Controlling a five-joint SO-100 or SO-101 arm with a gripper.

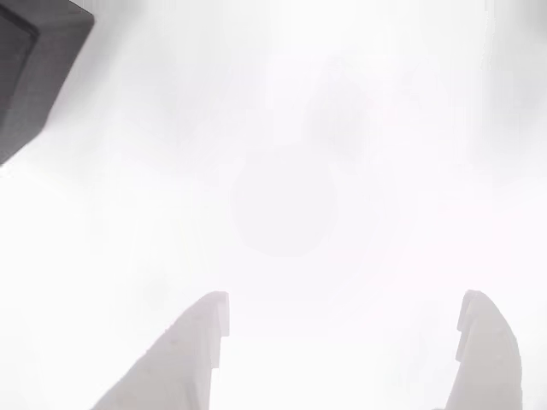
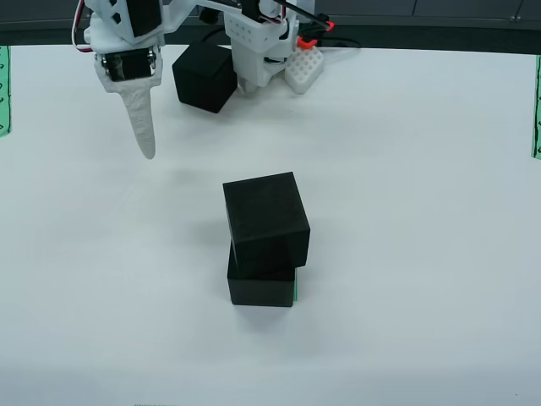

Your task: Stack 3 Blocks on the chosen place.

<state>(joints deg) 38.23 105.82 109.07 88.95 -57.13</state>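
In the view from above, two black blocks stand stacked mid-table. The upper block (image 2: 265,222) sits twisted and shifted up-view on the lower block (image 2: 260,286). A sliver of the green chosen place (image 2: 294,292) peeks out at the lower block's right edge. A third black block (image 2: 204,76) rests on the table at the back, beside the arm's base. My gripper (image 2: 145,139) hangs at the back left, away from all the blocks. In the view that rides on the gripper, its white fingertips (image 1: 214,312) stand wide apart, the gripper (image 1: 342,301) open with nothing between them.
A white ridged part (image 2: 304,71) and the arm's base (image 2: 258,46) sit at the back. Narrow green strips lie at the left edge (image 2: 2,89) and right edge (image 2: 536,106). A dark boxy corner (image 1: 34,77) shows top left in the washed-out gripper view.
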